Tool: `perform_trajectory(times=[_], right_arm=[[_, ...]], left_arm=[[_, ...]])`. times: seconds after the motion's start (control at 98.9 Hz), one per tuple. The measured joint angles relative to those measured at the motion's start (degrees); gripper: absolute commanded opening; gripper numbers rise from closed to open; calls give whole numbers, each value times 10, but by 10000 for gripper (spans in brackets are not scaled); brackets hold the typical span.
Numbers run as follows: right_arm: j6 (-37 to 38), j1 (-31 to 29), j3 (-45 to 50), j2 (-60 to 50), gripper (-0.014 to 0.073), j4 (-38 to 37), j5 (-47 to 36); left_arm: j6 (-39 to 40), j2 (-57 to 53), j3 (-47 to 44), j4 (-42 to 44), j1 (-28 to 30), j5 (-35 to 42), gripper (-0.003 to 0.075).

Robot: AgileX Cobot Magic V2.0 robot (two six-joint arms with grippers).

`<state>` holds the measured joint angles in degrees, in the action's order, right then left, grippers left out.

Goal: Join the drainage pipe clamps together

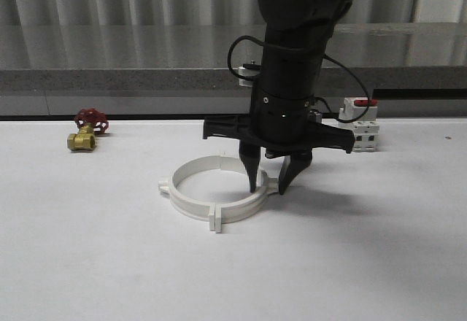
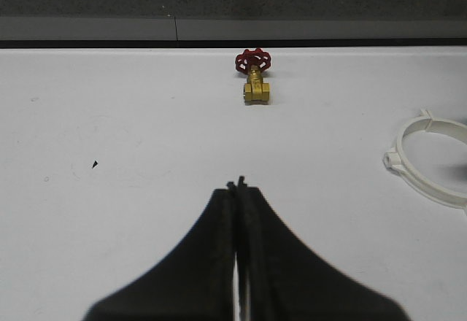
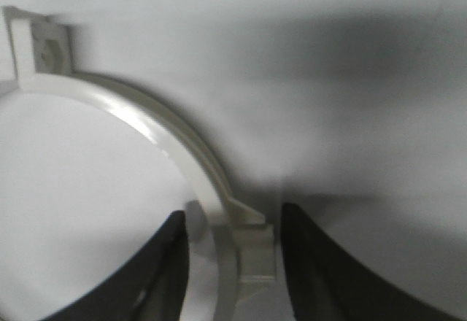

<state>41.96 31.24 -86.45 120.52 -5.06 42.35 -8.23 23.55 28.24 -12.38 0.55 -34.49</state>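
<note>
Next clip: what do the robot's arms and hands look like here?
The right arm is glossy black and cylindrical, with black cables looping beside it. Its right hand has a wide black crossbar and two tapered black fingers. The left hand shows matte black, wedge-shaped fingers.

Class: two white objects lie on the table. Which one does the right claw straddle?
The drainage pipe clamps, the wide ring: the right claw has one finger inside its wall and one outside. The blocky circuit breaker with the red switch stands apart, behind the arm.
</note>
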Motion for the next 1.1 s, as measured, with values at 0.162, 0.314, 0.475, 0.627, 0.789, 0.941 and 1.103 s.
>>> perform_trajectory(times=[0.162,0.314,0.475,0.627,0.789,0.941,1.103], right_arm=[[0,0,0,0,405,1,-5],[-2,0,-1,0,408,2,-5],[-31,0,-1,-20,408,2,0],[-70,-9,-1,-73,408,2,0],[-156,-54,41,-225,408,0,7],[-172,-98,110,-328,408,-20,7],[-182,-154,211,-446,408,-41,7]], left_arm=[[0,0,0,0,0,0,-20],[0,0,0,0,0,0,-20],[0,0,0,0,0,0,-20],[0,0,0,0,0,0,-20],[0,0,0,0,0,0,-20],[0,0,0,0,0,0,-20],[0,0,0,0,0,0,-20]])
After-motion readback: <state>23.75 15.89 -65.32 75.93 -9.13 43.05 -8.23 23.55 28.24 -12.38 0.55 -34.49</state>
